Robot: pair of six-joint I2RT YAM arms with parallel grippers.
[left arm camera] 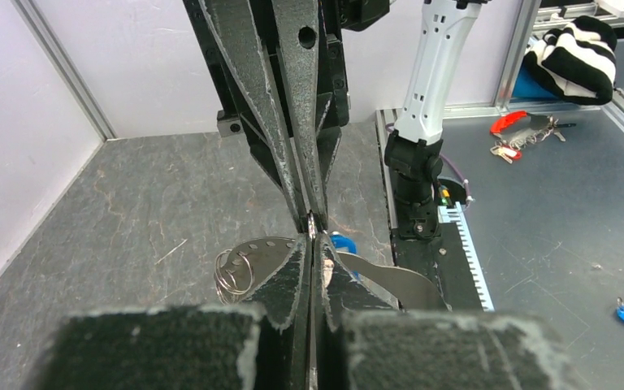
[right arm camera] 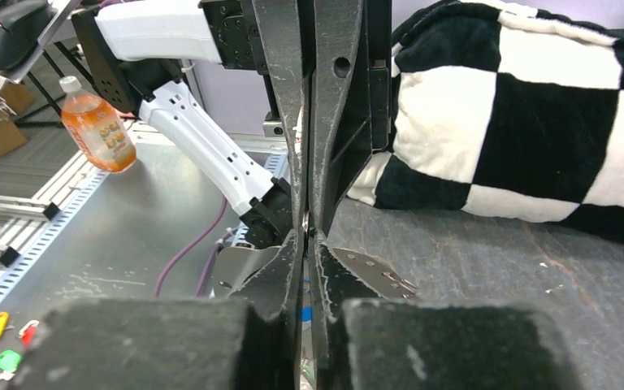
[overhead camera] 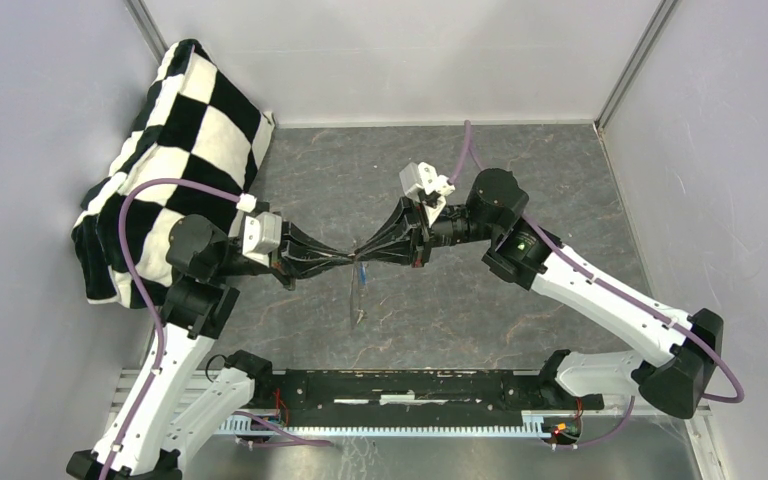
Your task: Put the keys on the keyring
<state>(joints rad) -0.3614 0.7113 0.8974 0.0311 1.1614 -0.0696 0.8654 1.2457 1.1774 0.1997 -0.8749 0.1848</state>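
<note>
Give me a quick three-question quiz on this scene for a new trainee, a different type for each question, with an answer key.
1. True or false: the left gripper and the right gripper meet tip to tip over the middle of the table.
2. What colour is the head of the key just below the meeting fingertips? A red, B blue, C yellow.
3. Fill in: the checkered cloth lies in the far ____ corner of the table.
Key: 1 true; 2 B; 3 left.
</note>
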